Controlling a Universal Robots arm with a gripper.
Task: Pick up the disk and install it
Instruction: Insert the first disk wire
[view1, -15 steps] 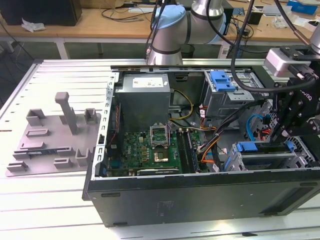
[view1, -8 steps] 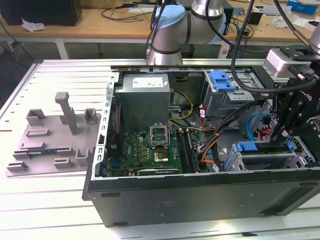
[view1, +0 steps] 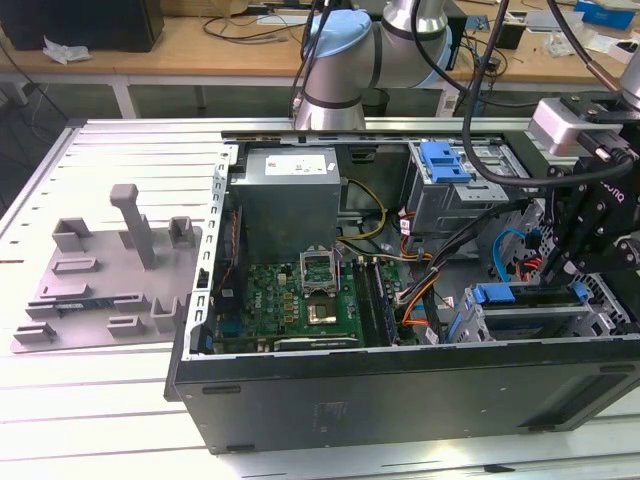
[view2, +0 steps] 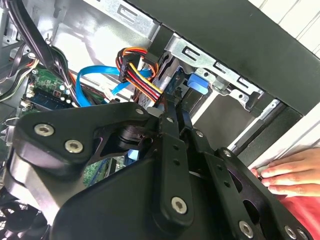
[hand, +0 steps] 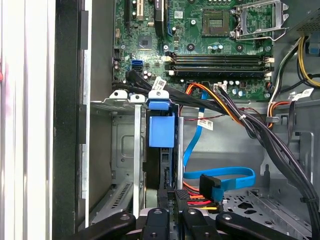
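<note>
**Disk in the bay slot: install step, seating stage**

Step in hand: pick-up looks done, install under way. The disk (hand: 161, 131) stands edge-on in the drive cage (hand: 125, 101) of the open PC case (view1: 400, 400), which lies on its side on the desk (view1: 100, 420). Its blue bracket shows in both wrist views; in the second wrist view the bracket end (view2: 197, 86) sits just inside the cage's metal lip.

Gripper (view1: 552, 272): at approx 3 o'clock in the exterior view, over the case's 4 o'clock corner where the cage is. In the first wrist view the gripper (hand: 172, 199) lines up w/ the disk's near edge and looks to be touching it. Jaws are drawn close together in the second wrist view (view2: 172, 107). Can't tell whether they nip the disk's edge or only bear against it.

Progress, as a judgement: disk is well into the slot, but whether the bracket has latched can't be read.

What the next move calls for, prob.: a straight line along the slot, no tilt, so the bracket doesn't bind on the cage.

Watch:
- orange/red/yellow power leads (hand: 197, 201) and blue data cable (hand: 220, 176) lie just beside the gripper, so snag risk.
- a person's hand (view2: 287, 175) rests at the case's outer edge, near the arm.
</note>
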